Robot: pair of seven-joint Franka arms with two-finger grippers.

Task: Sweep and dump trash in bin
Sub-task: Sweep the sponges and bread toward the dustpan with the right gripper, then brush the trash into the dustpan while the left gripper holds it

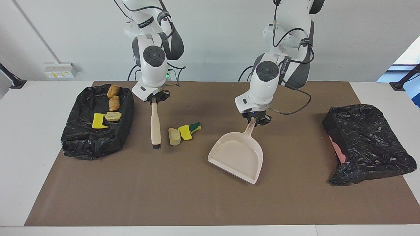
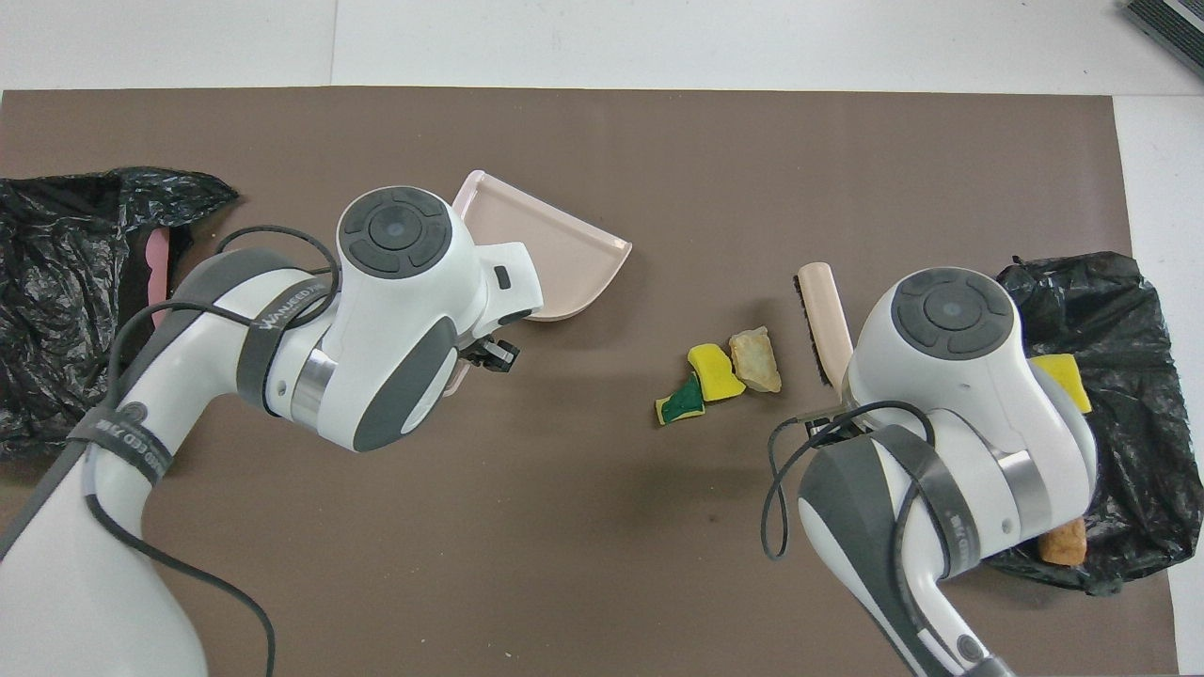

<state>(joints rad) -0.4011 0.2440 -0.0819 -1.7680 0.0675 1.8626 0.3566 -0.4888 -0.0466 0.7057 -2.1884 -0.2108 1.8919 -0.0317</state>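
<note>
Three loose scraps [image 1: 183,131] just left of centre in the facing view, touching in a short row: stone-like chunk [image 1: 174,136], yellow sponge piece [image 1: 184,132], green-backed sponge piece [image 1: 195,126]. Four more scraps [image 1: 113,116] in the black-lined tray [image 1: 78,144] at mid-left of that frame, out of reach of this stroke. Brush [image 1: 155,126] just beside the chunk, apart from it by a thin gap, bristle end toward the bottom of the frame; right jaws pinched tight on the top of its handle. Dustpan [image 1: 238,156] at centre frame, well apart from the row, mouth angled toward lower left; left jaws clamped on the handle tip. Cannot tell whether the front lip sits on the brown mat [image 1: 197,203]. Likely step in hand: sweeping the row into the pan. To do it well: press the lip flat on the counter [image 1: 19,164] first, no gap for the flat sponges to slide under. Turn the mouth square to the row, or bring the pan closer, since the stroke is long and light sponge pieces tend to scatter. Set bristles down on the tray side of the chunk and push low and slow, so that the chunk drives both sponges ahead. Watch the green-backed piece at the row's end; probably first to peel off. Then level carry to the bin [image 1: 367,144] at mid-right.
</note>
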